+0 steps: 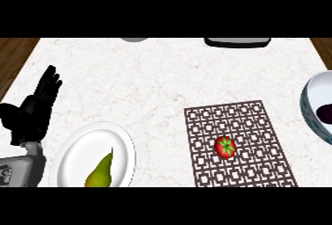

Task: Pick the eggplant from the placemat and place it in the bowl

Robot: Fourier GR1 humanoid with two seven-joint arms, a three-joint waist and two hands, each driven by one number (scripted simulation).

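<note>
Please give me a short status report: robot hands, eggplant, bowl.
Left robot hand open, resting at left edge; right robot hand not in view. Dark object, likely the eggplant, already in bowl. Placemat holds only a tomato.

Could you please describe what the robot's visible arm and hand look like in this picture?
Only the left hand shows: black all over, with slim segmented fingers and a bulky dark palm. Below it sits a boxy light grey forearm with a small dark marking. No cables are visible.
</note>
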